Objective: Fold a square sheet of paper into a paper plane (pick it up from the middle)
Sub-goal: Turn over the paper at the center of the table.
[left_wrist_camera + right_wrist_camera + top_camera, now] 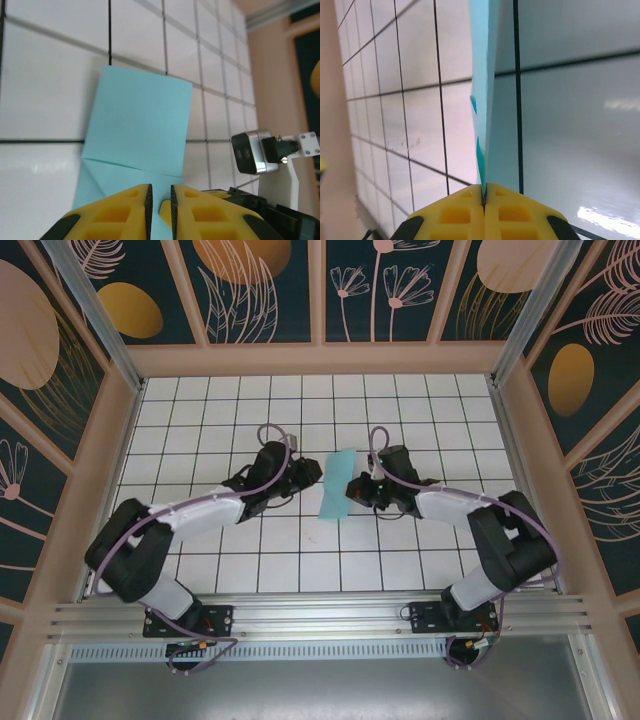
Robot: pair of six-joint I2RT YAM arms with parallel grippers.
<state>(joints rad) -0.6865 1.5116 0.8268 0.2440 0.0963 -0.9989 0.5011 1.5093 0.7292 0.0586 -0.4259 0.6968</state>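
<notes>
The square sheet of paper [336,488] is a narrow, folded light cyan strip held between the two arms over the middle of the table. In the left wrist view the paper [140,115] shows a flat panel with a slanted crease near my fingers. My left gripper [160,202] stands slightly open just off the paper's left edge, with a thin gap between its yellow pads. My right gripper [484,187] is shut on the paper [485,75], which runs away from it edge-on. From above, the left gripper [314,472] and right gripper [352,486] flank the strip.
The white gridded table [420,410] is walled by wooden frames and patterned panels. The right arm's wrist camera [252,152] sits close beside my left fingers. A rail [320,615] runs along the near edge by the arm bases.
</notes>
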